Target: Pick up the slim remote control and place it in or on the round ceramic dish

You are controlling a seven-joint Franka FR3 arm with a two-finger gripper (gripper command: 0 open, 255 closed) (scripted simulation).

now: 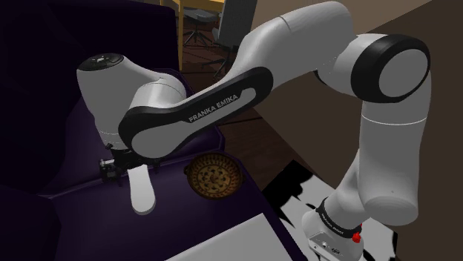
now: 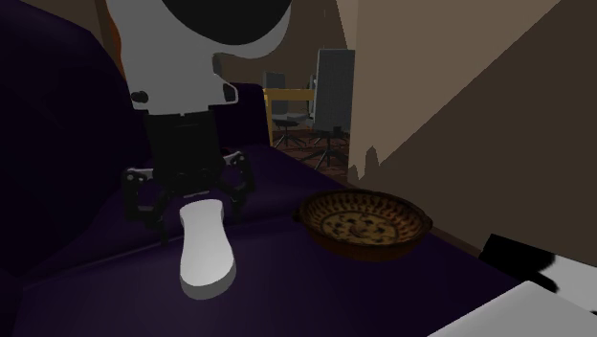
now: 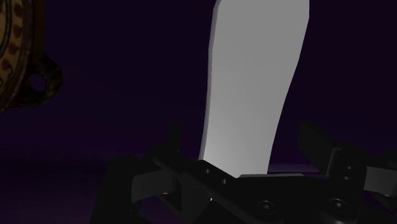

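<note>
Although the light is dim, the black gripper shows clearly at the second exterior view's left. It is open, and its 2 fingers stand apart on both sides of one end of the slim white remote. In the wrist view a narrow gap shows beside the remote. The remote lies on a dark purple seat. To its right, well apart, sits the round brown patterned dish. Farther right rises a tan wall.
</note>
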